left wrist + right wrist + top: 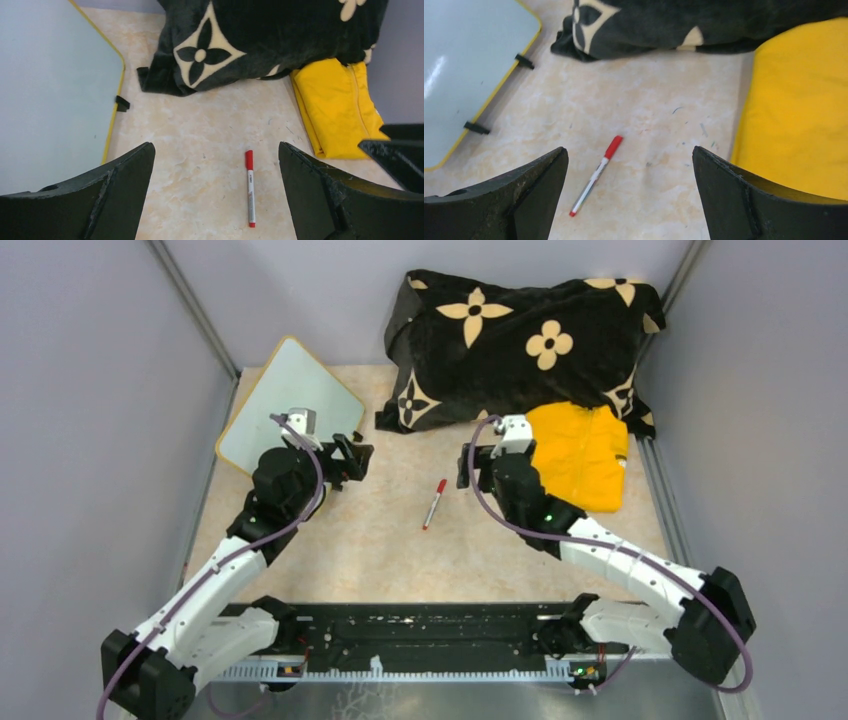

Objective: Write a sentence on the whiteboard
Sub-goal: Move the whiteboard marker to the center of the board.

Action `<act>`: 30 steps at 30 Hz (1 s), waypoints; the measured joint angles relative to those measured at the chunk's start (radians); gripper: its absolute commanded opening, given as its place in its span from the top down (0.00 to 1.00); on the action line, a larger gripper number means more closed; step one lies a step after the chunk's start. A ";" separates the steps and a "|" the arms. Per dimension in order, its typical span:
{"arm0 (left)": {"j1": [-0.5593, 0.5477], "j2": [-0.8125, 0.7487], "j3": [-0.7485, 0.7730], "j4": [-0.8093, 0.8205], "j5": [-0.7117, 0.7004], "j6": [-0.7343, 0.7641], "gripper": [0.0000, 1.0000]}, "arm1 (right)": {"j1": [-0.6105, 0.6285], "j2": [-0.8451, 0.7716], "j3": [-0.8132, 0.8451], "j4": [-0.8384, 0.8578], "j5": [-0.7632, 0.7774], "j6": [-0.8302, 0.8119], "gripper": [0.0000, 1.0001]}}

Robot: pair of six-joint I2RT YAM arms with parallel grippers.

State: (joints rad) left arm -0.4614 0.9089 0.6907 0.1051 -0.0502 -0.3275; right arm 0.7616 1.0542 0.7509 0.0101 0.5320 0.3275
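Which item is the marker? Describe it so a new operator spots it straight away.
On the beige table, look at the bare stretch between the whiteboard at far left and the yellow cloth at right. The marker lies flat there, alone, touching nothing. It is the only slim stick: white barrel, red cap.

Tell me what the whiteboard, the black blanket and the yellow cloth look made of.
Whiteboard: a smooth, glossy panel, probably coated board or plastic. It shows a soft sheen and has a thin yellow rim.
Black blanket: plush, fleece-like fabric with a fuzzy nap and soft folds.
Yellow cloth: thin matte textile, folded flat with a stitched line. The fibre can't be told.
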 measured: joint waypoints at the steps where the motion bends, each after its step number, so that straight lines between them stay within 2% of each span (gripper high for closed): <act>1: 0.000 0.001 0.000 -0.003 -0.021 -0.006 0.01 | 0.017 0.023 0.003 -0.001 -0.006 0.011 0.08; 6: 0.004 0.031 0.001 -0.052 -0.153 -0.045 0.01 | 0.040 0.156 0.023 -0.016 -0.063 0.095 0.13; 10: 0.004 0.059 0.001 -0.092 -0.199 -0.062 0.01 | 0.040 0.288 0.085 -0.049 -0.112 0.157 0.22; 16: 0.004 0.049 0.001 -0.098 -0.226 -0.064 0.01 | 0.050 0.477 0.202 -0.092 -0.159 0.229 0.35; 23: 0.004 0.035 0.001 -0.098 -0.230 -0.065 0.01 | 0.074 0.646 0.302 -0.154 -0.181 0.274 0.46; 30: 0.004 0.029 0.001 -0.098 -0.225 -0.066 0.01 | 0.074 0.720 0.312 -0.203 -0.193 0.294 0.49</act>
State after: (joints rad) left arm -0.4572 0.9382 0.6918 0.0067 -0.2752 -0.3931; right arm 0.8352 1.7741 1.0634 -0.1925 0.3393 0.6216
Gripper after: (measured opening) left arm 0.987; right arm 0.517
